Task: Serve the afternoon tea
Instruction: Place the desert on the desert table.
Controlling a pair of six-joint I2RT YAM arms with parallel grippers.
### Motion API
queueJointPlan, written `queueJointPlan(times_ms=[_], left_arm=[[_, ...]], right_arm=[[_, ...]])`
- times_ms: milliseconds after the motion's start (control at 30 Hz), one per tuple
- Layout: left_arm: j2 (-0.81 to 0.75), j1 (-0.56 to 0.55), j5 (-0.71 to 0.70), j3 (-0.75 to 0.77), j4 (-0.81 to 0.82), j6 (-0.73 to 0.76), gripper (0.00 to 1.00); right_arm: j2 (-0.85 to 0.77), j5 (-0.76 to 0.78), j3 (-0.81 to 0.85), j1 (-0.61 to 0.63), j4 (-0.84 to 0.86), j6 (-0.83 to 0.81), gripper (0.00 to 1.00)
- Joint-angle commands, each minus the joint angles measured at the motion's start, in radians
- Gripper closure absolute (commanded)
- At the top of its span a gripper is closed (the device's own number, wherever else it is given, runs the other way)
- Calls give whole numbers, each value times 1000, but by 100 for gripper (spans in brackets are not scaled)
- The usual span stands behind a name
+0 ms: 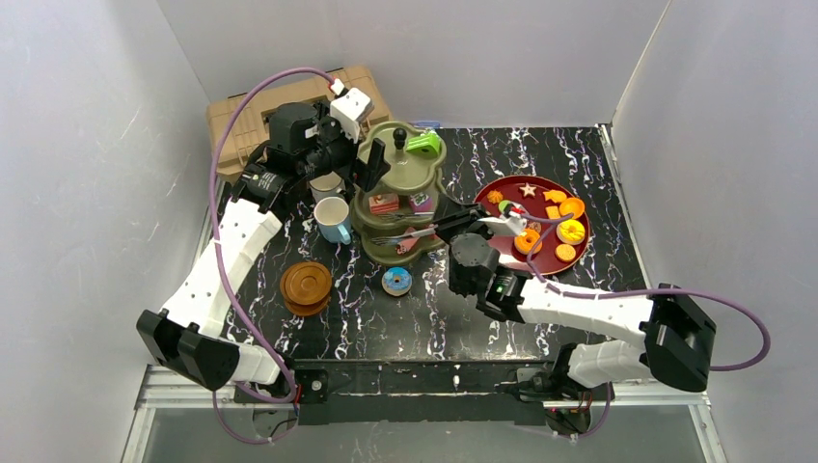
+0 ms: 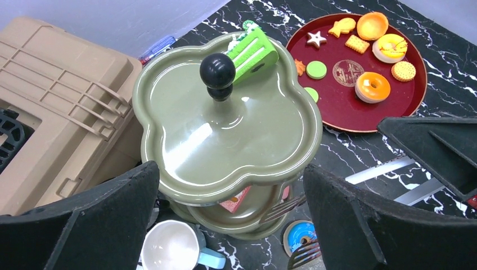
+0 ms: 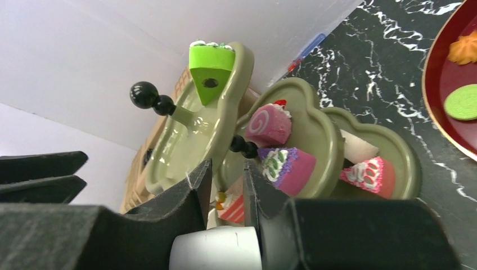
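The olive three-tier stand [image 1: 400,178] [image 2: 225,129] [image 3: 197,129] stands mid-table with a green cake [image 1: 422,145] [image 2: 253,53] on its top tier. A pink roll [image 3: 269,125] and a purple cake [image 3: 292,163] sit on lower tiers. My left gripper [image 2: 229,169] [image 1: 371,164] hangs wide open, with both fingers at the left side of the top tier and apart from it. My right gripper [image 3: 226,166] [image 1: 455,224] is at the stand's right side, jaws nearly together on a white fork handle [image 3: 216,250]. Fork tines [image 2: 284,208] reach toward the lower tiers. A light-blue mug [image 1: 333,219] stands left of the stand.
A red tray [image 1: 511,183] [image 2: 332,107] of toy cookies and donuts lies at the right. A blue donut [image 1: 396,281] and stacked brown saucers [image 1: 306,285] sit in front of the stand. The tan toolbox [image 1: 260,111] is at the back left, with a white mug [image 1: 326,185] near it.
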Motion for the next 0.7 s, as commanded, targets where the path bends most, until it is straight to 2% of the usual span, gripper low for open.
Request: queueJointPlan(times_ms=[0,167,233,333,400,500,567,667], left_arm=[[-55,4,6,-15,3,23,2],[-90,5,81,-54,0,74,2],[-117,5,175,-81,-18,134,2],[-201,-23,361,-172,-28,264,2],[-269,-159,279,-250,-27,398,2],[-362,-414,40,-407,79,663,2],[-338,-548,-153,-446,181,737,2],[-267,-633,-311,-436,288,761,2]], right_arm=[[-83,17,-8,-5,-68,4,99],[-242,13,-6,-5,-322,-6,99],[-303,13,24,-5,-450,-10,99],[-336,-3,108,-5,-553,-58,99],[-306,-4,205,-5,-688,-41,99],[-234,7,357,-5,-887,53,99],[-202,20,433,-5,-993,108,99],[-187,36,496,-4,-1092,160,99]])
